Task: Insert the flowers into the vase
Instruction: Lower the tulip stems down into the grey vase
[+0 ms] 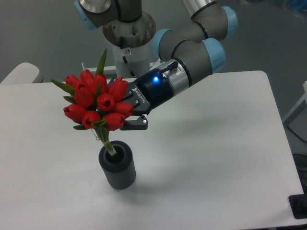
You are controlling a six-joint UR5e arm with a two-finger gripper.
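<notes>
The flowers [96,103], a tight bunch of red tulip buds with green leaves, hang tilted to the left above the vase [117,167]. Their short stem ends [109,146] reach into the vase's round mouth. The vase is small, dark grey and ribbed, and stands upright on the white table near the front. My gripper [125,109] comes in from the right and is closed around the right side of the bunch. Its lower finger [136,124] shows under the buds; the upper finger is mostly hidden behind them.
The arm's base [127,43] stands at the back edge of the white table [216,158]. A pale rounded object [19,74] sits past the table's back left corner. The table's right edge lies near x 600.
</notes>
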